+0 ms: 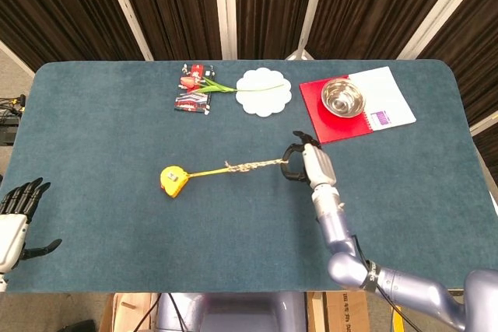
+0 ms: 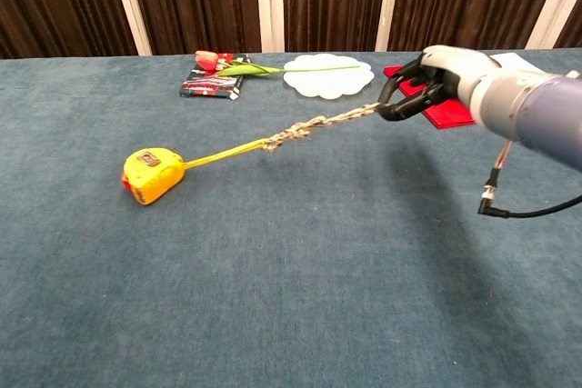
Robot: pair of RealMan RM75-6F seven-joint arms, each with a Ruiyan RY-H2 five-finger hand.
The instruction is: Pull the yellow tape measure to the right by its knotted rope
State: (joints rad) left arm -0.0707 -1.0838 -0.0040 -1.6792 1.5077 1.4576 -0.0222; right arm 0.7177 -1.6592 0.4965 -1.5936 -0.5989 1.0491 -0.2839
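- The right hand (image 1: 310, 162) sat just right of frame centre in the head view, fingers (image 2: 400, 102) curled tight around the end of the rope (image 1: 253, 166).
- In the chest view the hand was raised off the counter (image 1: 117, 130), up at the upper right of the frame.
- The rope ran taut and straight, slanting down and left from the hand to the yellow tape blade.
- The knots bunched along the middle of the rope; the blade carried on to the tape measure (image 1: 174, 180).
- The tape measure lay on the counter, left of centre in the head view, low and left in the chest view, well apart from the hand.
- Judgement: with the line tight, the pull looked live, and the case seemed to be dragging rather than lifting, though the blade may partly have been paying out.
- Plenty of open counter remained to the right, so I judged the pull to be partway at best.
- What was left: carry the hand on rightward, keep the rope tight, then let go.
- Ahead of the hand lay the red notebook (image 1: 323, 118) with the steel bowl (image 1: 343, 97) on it, something to steer clear of.
- The left hand (image 1: 15, 211) idled at the lower left edge, fingers spread, holding nothing.
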